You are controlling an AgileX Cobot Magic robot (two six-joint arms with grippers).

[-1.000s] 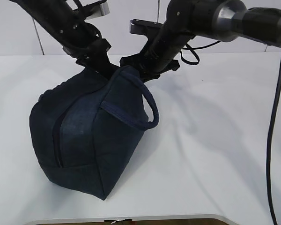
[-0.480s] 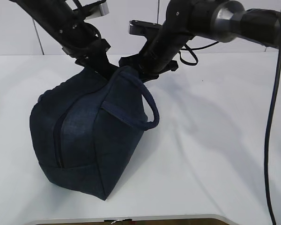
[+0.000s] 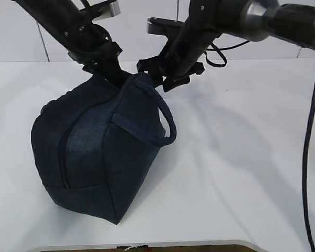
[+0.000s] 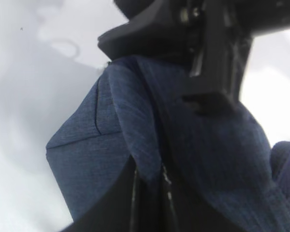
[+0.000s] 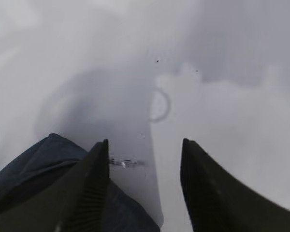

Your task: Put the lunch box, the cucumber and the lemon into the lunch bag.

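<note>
Surface: white table [image 3: 241, 157] in front of a pale tiled wall; nothing else lies on it apart from the bag.
Bag: one dark navy fabric lunch bag [image 3: 94, 152] stands left of centre, bulging, with its zipper line running down the near face and one loop handle [image 3: 165, 118] hanging off the right side; a second handle is not clearly seen.
Bag closure: the zipper looks drawn shut along the stretch that shows; its top end is hidden behind the arms.
Left claw: left gripper [image 4: 150, 193] is clamped tight on a fold of the bag's navy fabric at the top edge.
Right claw: right gripper [image 5: 145, 188] has its jaws standing apart with nothing between them, just beside the bag's top; a small metal piece [image 5: 122, 163], possibly the zipper pull, lies by one finger.
Lunch box: none in view.
Cucumber: none in view.
Lemon: none in view.
Count: one bag, two arms, no loose items on the table.
Progress, as a judgement: all three items are likely inside, and the bag zipped; what seems left is for the left claw to let go.
</note>
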